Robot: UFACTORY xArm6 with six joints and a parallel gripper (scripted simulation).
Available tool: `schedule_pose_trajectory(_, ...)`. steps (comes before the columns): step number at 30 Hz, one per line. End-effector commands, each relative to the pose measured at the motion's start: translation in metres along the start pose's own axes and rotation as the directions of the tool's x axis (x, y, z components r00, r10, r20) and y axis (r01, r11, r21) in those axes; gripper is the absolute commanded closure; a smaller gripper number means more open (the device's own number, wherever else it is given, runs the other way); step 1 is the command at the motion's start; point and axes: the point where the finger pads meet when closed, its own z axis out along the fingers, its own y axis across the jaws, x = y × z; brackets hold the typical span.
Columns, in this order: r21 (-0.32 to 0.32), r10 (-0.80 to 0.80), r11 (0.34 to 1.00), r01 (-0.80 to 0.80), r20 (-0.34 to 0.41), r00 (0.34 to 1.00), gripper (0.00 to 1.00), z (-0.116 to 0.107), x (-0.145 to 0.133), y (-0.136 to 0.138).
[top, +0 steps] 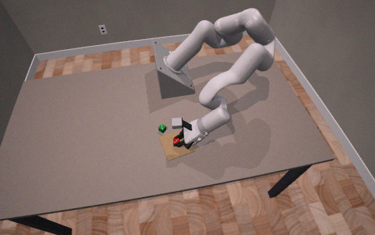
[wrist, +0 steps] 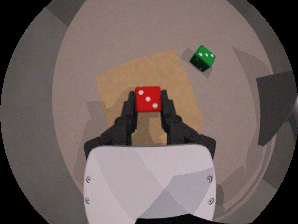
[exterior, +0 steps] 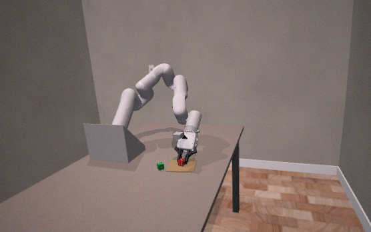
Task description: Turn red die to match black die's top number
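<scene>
The red die (top: 176, 141) (exterior: 181, 163) (wrist: 148, 99) is at the mat (top: 169, 154) (exterior: 173, 169) (wrist: 114, 80). It shows three white pips on its face towards the wrist camera. My gripper (top: 177, 142) (exterior: 182, 161) (wrist: 148, 98) reaches down at a slant and is shut on the red die, with one finger against each of two opposite sides. Any small gap under the die cannot be made out. The black die is not visible in any view.
A green die (top: 162, 127) (exterior: 160, 166) (wrist: 203, 58) rests on the table (top: 84, 135) (exterior: 117, 197), just off the mat, on the robot base's side. The grey robot base (top: 175, 84) (exterior: 107, 143) stands farther back. The table's front edge is beyond the mat.
</scene>
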Motion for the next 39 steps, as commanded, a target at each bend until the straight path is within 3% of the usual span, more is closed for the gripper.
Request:
schedule_pose_trajectory(1, 0.002, 0.001, 1.0, -0.001, 0.0, 1.0, 0.73, -0.001, 0.0, -0.001)
schedule_pose_trajectory(26, 0.002, 0.001, 1.0, -0.001, 0.0, 1.0, 0.73, -0.003, 0.002, -0.001)
schedule_pose_trajectory(39, 0.002, 0.001, 1.0, -0.001, 0.0, 1.0, 0.73, -0.034, 0.034, -0.001)
